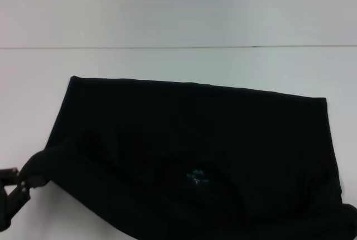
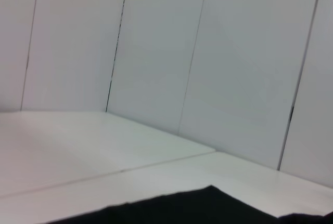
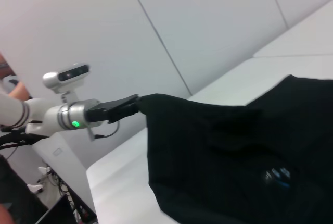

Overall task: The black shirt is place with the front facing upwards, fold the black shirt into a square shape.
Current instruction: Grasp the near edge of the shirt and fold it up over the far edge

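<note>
The black shirt (image 1: pixel 195 139) lies spread across the white counter (image 1: pixel 167 61), its far edge straight and flat and its near edge lifted off the surface in soft folds. The left gripper (image 3: pixel 132 105), at the shirt's near left corner, has its jaws clamped on that corner and holds it raised, the cloth drawn taut from the grip. The right gripper is hidden at the shirt's near right corner; its jaws cannot be judged.
</note>
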Available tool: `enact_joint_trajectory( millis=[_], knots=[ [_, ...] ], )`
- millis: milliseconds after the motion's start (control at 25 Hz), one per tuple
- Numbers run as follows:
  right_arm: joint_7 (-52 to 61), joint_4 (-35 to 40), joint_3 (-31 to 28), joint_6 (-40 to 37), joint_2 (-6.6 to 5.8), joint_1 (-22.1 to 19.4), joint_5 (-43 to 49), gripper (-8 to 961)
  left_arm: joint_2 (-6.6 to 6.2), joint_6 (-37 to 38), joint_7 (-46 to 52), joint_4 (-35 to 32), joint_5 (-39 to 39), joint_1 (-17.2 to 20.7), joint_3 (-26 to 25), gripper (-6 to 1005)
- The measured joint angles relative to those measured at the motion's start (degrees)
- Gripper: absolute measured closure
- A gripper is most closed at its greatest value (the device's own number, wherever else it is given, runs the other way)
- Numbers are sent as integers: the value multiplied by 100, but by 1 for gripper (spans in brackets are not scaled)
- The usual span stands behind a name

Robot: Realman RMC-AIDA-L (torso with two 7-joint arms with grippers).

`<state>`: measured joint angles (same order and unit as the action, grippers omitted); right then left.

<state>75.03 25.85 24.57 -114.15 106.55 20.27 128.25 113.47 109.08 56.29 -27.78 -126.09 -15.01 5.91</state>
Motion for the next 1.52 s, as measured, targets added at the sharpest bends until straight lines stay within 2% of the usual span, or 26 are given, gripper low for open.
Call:
enact_joint_trajectory(
  millis=[280,400,680,920,1120,1280,1520],
  knots=[
    [-393,-188,65,-28,-215,-363,-257,889,16,260,-177,-56,69,265,-116,960],
    [-449,-226,84,-29,-233,-374,-528,888,17,282,-254,-14,204,200,-184,960],
    [-267,-236,2,23,-175,-169,-1299,885,109,-75,-133,75,361,-324,-522,959],
    [-3,-163,-275,225,-96,-12,-1633,882,269,-663,-127,132,505,-750,-784,958],
    [41,-147,-641,953,-20,87,-1647,880,479,-1289,-161,115,715,-1136,-757,958],
    [19,-146,-657,1415,107,311,-1652,879,613,-1865,-288,84,734,-1405,-725,957],
    [26,-83,-612,2279,363,701,-1621,876,710,-2594,-569,130,796,-1703,-745,956]
  ],
)
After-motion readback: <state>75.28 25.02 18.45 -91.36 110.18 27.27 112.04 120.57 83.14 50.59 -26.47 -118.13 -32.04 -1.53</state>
